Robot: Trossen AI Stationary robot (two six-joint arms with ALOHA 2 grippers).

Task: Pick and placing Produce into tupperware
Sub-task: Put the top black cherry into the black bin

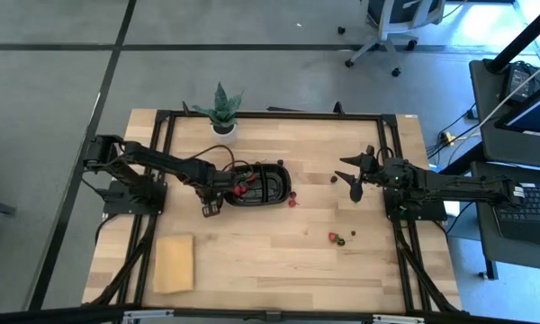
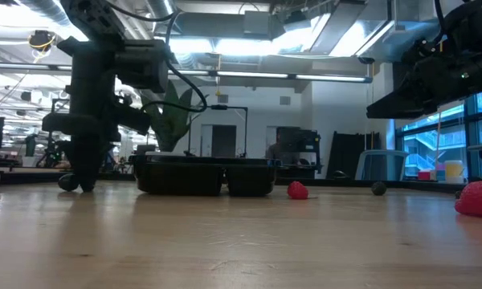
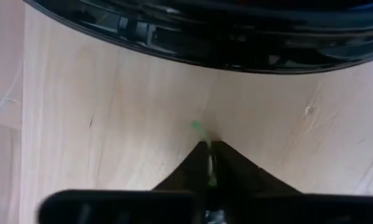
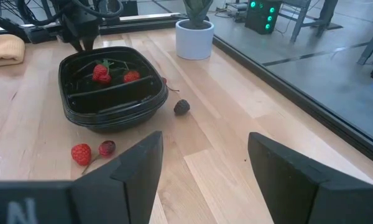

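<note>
Jaws: left gripper [image 1: 209, 211] pinched shut on a thin green bit, tips on table just beside tupperware [image 1: 272, 189]. Right gripper [image 1: 353, 177] part open, nothing held. Produce [image 4: 101, 71]: some in tray, rest loose on table.

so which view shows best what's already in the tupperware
The right wrist view: it looks down into the tupperware, showing red produce in one compartment. The high view shows it small, the low view only its side wall, the left wrist view only the rim.
</note>
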